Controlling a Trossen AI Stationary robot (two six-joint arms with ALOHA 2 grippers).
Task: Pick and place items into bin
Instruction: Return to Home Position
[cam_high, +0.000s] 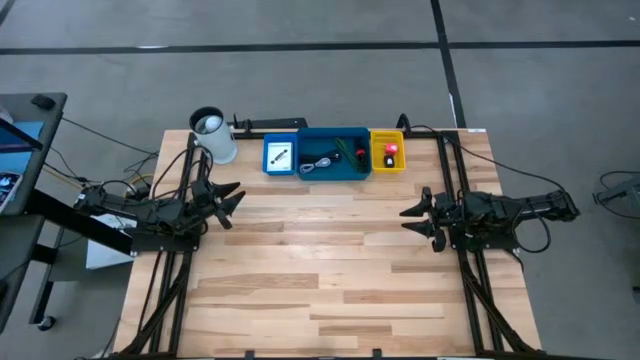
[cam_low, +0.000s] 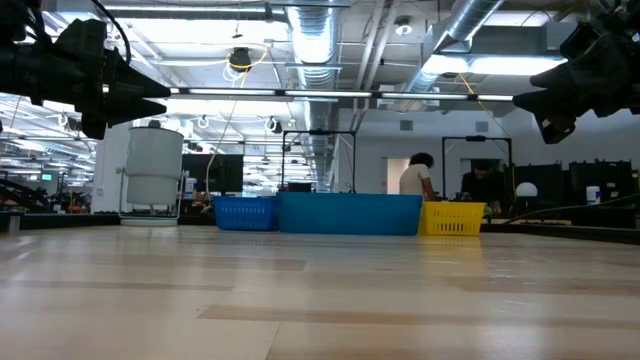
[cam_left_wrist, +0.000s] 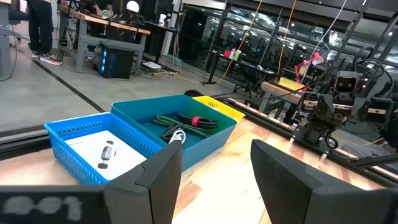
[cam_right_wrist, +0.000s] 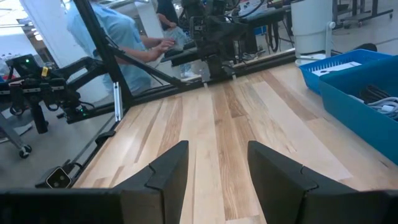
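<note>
Three trays stand in a row at the table's far edge. The small blue tray (cam_high: 280, 157) holds a white packet (cam_left_wrist: 109, 152). The wide blue tray (cam_high: 334, 154) holds black and green cables (cam_left_wrist: 186, 121). The yellow tray (cam_high: 388, 152) holds a red block (cam_high: 390, 149) and a small black piece (cam_high: 389, 161). My left gripper (cam_high: 236, 197) hovers open at the table's left side, above the wood. My right gripper (cam_high: 408, 219) hovers open at the right side, pointing toward the left arm. Neither has anything between its fingers.
A white-and-black cylindrical cup (cam_high: 214, 135) stands at the far left corner beside the small blue tray. The wooden tabletop (cam_high: 330, 270) lies bare between the arms. People show in the room beyond, one in a blue shirt (cam_right_wrist: 121, 37).
</note>
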